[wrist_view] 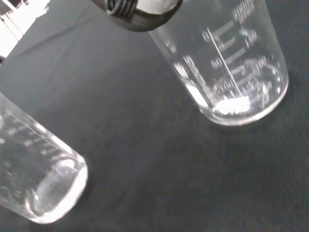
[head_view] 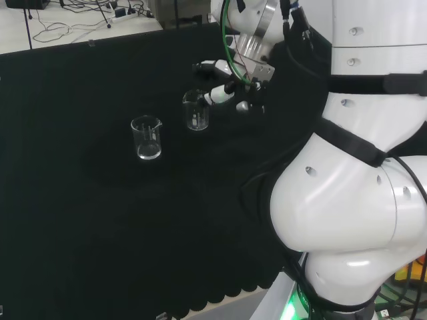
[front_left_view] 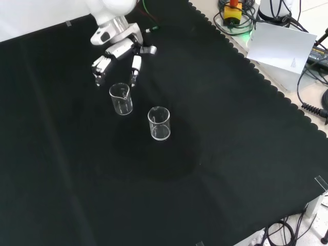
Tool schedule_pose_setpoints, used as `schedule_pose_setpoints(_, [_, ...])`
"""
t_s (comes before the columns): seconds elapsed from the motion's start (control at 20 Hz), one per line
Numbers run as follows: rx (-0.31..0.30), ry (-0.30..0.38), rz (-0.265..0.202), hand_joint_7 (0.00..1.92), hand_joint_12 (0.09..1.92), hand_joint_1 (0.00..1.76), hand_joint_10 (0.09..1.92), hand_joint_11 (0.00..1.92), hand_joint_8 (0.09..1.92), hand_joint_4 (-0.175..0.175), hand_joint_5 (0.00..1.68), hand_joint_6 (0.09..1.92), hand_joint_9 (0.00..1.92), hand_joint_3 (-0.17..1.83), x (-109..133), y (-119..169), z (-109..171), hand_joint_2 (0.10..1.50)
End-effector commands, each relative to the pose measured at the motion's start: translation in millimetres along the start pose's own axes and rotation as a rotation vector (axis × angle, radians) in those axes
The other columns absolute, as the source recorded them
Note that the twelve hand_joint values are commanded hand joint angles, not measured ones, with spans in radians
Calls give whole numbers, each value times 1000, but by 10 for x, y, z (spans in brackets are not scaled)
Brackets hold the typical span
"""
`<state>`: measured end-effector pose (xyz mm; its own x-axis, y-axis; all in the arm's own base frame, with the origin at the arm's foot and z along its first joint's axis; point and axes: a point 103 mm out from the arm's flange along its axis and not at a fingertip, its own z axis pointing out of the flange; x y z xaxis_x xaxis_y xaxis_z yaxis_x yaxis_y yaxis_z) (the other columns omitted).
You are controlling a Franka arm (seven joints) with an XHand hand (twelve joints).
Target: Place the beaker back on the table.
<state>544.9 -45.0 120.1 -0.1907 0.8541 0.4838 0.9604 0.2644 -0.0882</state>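
Two clear glass beakers stand upright on the black cloth. In the head view the hand (head_view: 230,88) hangs just right of the nearer beaker (head_view: 195,111), its fingers (head_view: 215,96) relaxed and spread, one tip close to the rim. From the front, the hand (front_left_view: 117,51) hovers just beyond that beaker (front_left_view: 121,98), fingers (front_left_view: 135,65) pointing down on either side above the rim, not curled round the glass. The second beaker (head_view: 146,138) (front_left_view: 159,123) stands apart. In the wrist view, a graduated beaker (wrist_view: 231,63) stands close under a finger (wrist_view: 137,12), with another beaker (wrist_view: 38,183) beside it.
The arm's big white links (head_view: 360,180) take up the right of the head view. The cloth's scalloped edge (front_left_view: 266,82) runs along the right in the front view, with a white sheet (front_left_view: 282,46) and cables past it.
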Motion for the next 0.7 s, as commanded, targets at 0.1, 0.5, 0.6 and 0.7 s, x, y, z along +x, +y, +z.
schedule_pose_setpoints(0.1, [-64,-36,41,88,1443,954,763,7,745,-79,310,110,265,-175,310,-386,-481,905])
schedule_pose_setpoints(0.5, [-65,-53,52,117,1454,946,770,20,754,-78,326,104,288,-175,504,-746,-607,908])
schedule_pose_setpoints(0.6, [-63,-58,54,122,1455,944,769,22,755,-78,329,103,291,-175,536,-820,-599,908])
schedule_pose_setpoints(0.7, [-64,-57,61,125,1455,943,770,23,756,-78,331,102,293,-175,556,-894,-598,909])
